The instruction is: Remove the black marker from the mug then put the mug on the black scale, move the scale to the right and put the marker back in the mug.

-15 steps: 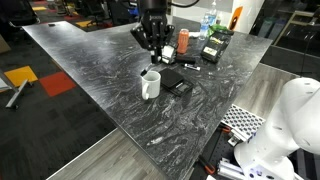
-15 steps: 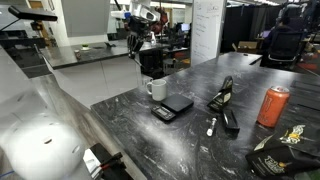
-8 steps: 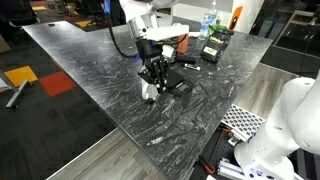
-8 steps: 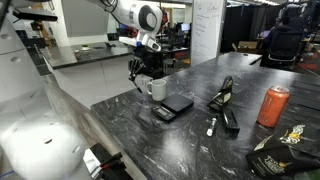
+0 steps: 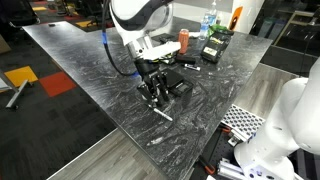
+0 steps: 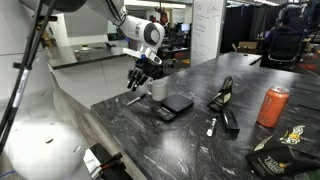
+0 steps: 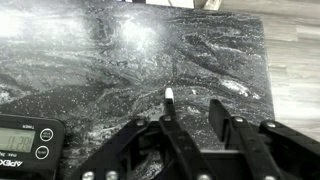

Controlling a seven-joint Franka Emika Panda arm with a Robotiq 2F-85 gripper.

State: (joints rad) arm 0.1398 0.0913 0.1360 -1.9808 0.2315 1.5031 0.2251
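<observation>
- A dark, grey-veined marble table (image 5: 80, 60) is set in an open workroom, with a wooden floor seen beyond its edge in an exterior view
- In that exterior view the gripper (image 5: 155, 98) is pointed down at the table close to the near edge; the black marker (image 5: 162, 113) is seen as a slim pale-sheened stick slanting away from the fingertips towards 4 o'clock, on the marble
- The marker rests on the table there
- The black scale (image 5: 178, 84) is found just beside the gripper at 2 o'clock, and an orange-red can (image 5: 183, 40) stands well beyond it at 12 o'clock
- In an exterior view from across the table (image 6: 200, 140), the gripper (image 6: 135, 90) is seen at 9 o'clock of the mug (image 6: 158, 90), near it, with the marker (image 6: 133, 99) just under the fingers
- The mug stands upright on the marble, touching or just beside the scale (image 6: 174, 104), which lies at its 4 o'clock; the mug is not on the scale
- A bulkier black gadget (image 6: 224, 96) and the can (image 6: 271, 105) are placed well apart at 3 o'clock
- In the wrist view the two fingers (image 7: 228, 125) are held apart, with a gap wider than the marker (image 7: 169, 105); the gripper (image 7: 192, 113) is not clamped on it
- The marker is seen against the tip of the finger at 9 o'clock, its pale end pointing to 12 o'clock over bare marble (image 7: 120, 60)
- The display corner of the scale (image 7: 25, 140) is seen at 8 o'clock
</observation>
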